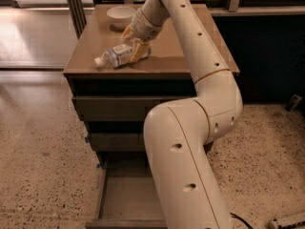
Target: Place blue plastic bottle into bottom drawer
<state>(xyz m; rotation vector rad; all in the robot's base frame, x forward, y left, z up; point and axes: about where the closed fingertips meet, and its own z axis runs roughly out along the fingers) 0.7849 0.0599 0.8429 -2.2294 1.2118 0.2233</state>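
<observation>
Up on the cabinet top (90, 42), the pincer (132, 43) straddles the lying blue plastic bottle (116, 56), fingers (138, 51) closed on it.

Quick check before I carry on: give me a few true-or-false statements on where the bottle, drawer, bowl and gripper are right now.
1. The blue plastic bottle lies on its side on the cabinet top. True.
2. The bottom drawer is shut. False: it is pulled open.
3. The gripper is at the bottle's end away from the cap. True.
4. The white bowl sits in the bottom drawer. False: it stands at the back of the cabinet top.
5. The bottle is in the drawer. False: it is on the top.
</observation>
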